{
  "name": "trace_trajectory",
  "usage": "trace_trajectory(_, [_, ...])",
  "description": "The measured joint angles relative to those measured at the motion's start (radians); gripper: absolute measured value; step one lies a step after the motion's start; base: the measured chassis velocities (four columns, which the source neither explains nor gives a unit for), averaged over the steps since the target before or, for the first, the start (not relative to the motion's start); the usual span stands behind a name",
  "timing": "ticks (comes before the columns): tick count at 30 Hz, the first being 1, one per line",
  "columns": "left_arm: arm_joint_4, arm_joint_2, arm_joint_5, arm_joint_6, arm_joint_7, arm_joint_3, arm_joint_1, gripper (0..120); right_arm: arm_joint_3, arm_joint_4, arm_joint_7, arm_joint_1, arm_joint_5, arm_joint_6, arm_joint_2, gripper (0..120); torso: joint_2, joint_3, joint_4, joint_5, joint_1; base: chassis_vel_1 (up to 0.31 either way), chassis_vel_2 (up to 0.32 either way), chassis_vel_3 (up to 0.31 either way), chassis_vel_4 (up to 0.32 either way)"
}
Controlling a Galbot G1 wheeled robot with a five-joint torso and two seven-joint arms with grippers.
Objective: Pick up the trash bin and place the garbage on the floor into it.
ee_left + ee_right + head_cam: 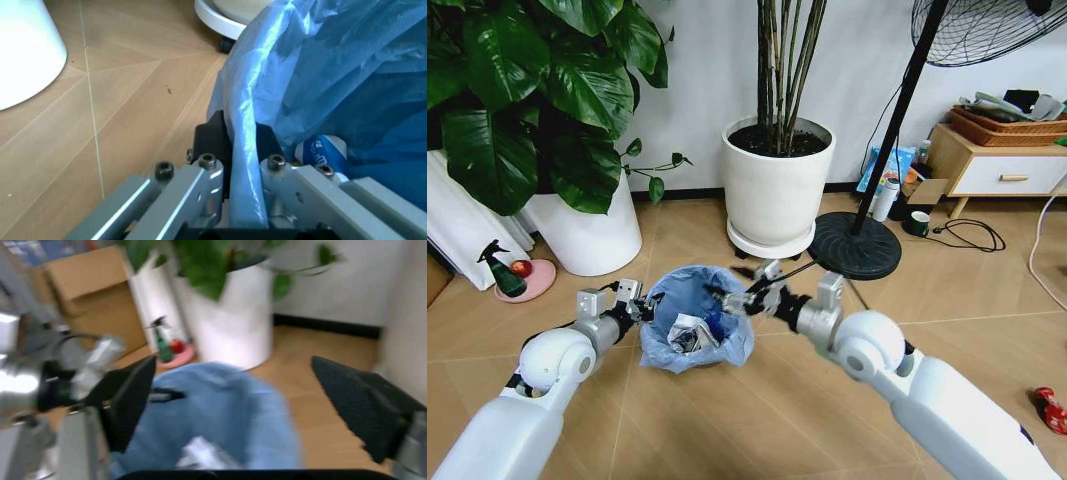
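The trash bin (695,320) sits on the floor (767,410) right in front of me, with paper inside. My left claw (239,145) pinches its blue bag rim tight. My right claw (745,299) reaches over the bin, fingers (130,395) wide apart, holding nothing.

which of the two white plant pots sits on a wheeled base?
The round white pot holding the thin upright stems, behind the blue-bagged trash bin. The white pot under the broad-leaved plant stands directly on the floor.

Plant pot (777,175) and fan base (858,246) behind trash bin (695,318).
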State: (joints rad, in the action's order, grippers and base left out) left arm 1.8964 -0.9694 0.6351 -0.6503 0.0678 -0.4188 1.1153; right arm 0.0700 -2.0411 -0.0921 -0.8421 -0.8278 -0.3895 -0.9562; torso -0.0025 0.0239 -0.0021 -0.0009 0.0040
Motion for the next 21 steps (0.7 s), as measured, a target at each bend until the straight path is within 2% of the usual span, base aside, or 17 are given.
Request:
trace_trajectory(2, [0.001, 0.000, 0.000, 0.000, 0.000, 0.000, 0.001, 1, -0.016, -0.002, 0.005, -0.005, 0.001, 0.002, 0.002, 90, 0.000, 0.000, 0.0000, 0.0000, 0.000, 0.000, 0.000, 0.000, 0.000])
trace_trajectory(3, [0.003, -0.001, -0.002, 0.000, 0.000, -0.002, 0.004, 1, -0.053, -0.004, 0.022, -0.022, 0.007, 0.011, 0.010, 98, 0.000, 0.000, -0.0001, 0.0000, 0.000, 0.000, 0.000, 0.000, 0.000])
trace_trajectory(4, [0.007, -0.001, -0.006, 0.001, 0.001, -0.005, 0.008, 1, -0.089, -0.008, 0.043, -0.046, 0.019, 0.021, 0.020, 99, 0.000, 0.000, -0.0002, 0.0000, 0.000, 0.000, 0.000, 0.000, 0.000])
trace_trajectory(5, [0.007, -0.001, -0.006, 0.001, 0.001, -0.005, 0.008, 1, -0.089, -0.008, 0.043, -0.046, 0.019, 0.021, 0.020, 99, 0.000, 0.000, -0.0002, 0.0000, 0.000, 0.000, 0.000, 0.000, 0.000])
trace_trajectory(8, [0.018, -0.002, -0.022, 0.003, 0.004, -0.028, 0.032, 1, -0.220, -0.046, 0.106, -0.149, 0.050, 0.012, 0.028, 100, 0.000, 0.000, -0.0004, 0.0000, 0.000, 0.000, 0.000, 0.000, 0.000])
trace_trajectory(9, [0.018, -0.002, -0.022, 0.003, 0.004, -0.028, 0.032, 1, -0.220, -0.046, 0.106, -0.149, 0.050, 0.012, 0.028, 100, 0.000, 0.000, -0.0004, 0.0000, 0.000, 0.000, 0.000, 0.000, 0.000])
trace_trajectory(12, [0.035, 0.000, -0.030, 0.004, 0.004, -0.054, 0.058, 1, -0.329, -0.058, 0.126, -0.229, 0.140, 0.006, 0.001, 100, 0.000, 0.000, 0.0002, 0.0002, 0.000, 0.000, 0.000, 0.000, 0.000])
trace_trajectory(14, [0.037, 0.000, -0.030, 0.004, 0.003, -0.056, 0.060, 1, -0.360, -0.064, 0.126, -0.254, 0.156, 0.006, -0.004, 100, 0.000, 0.000, 0.0003, 0.0003, 0.000, 0.000, 0.000, 0.000, 0.000])
trace_trajectory(17, [0.045, -0.004, -0.030, 0.004, 0.000, -0.057, 0.066, 1, -0.510, -0.105, 0.113, -0.408, 0.220, 0.009, -0.032, 100, 0.000, 0.000, -0.0004, 0.0001, 0.000, 0.000, 0.000, 0.000, 0.000])
trace_trajectory(18, [0.045, -0.004, -0.030, 0.004, 0.000, -0.057, 0.066, 1, -0.510, -0.105, 0.113, -0.408, 0.220, 0.009, -0.032, 100, 0.000, 0.000, -0.0004, 0.0001, 0.000, 0.000, 0.000, 0.000, 0.000])
trace_trajectory(21, [0.049, -0.006, -0.031, 0.005, 0.000, -0.058, 0.075, 1, -0.616, -0.135, 0.075, -0.533, 0.274, 0.027, -0.069, 100, 0.000, 0.000, -0.0007, 0.0000, 0.000, 0.000, 0.000, 0.000, 0.000])
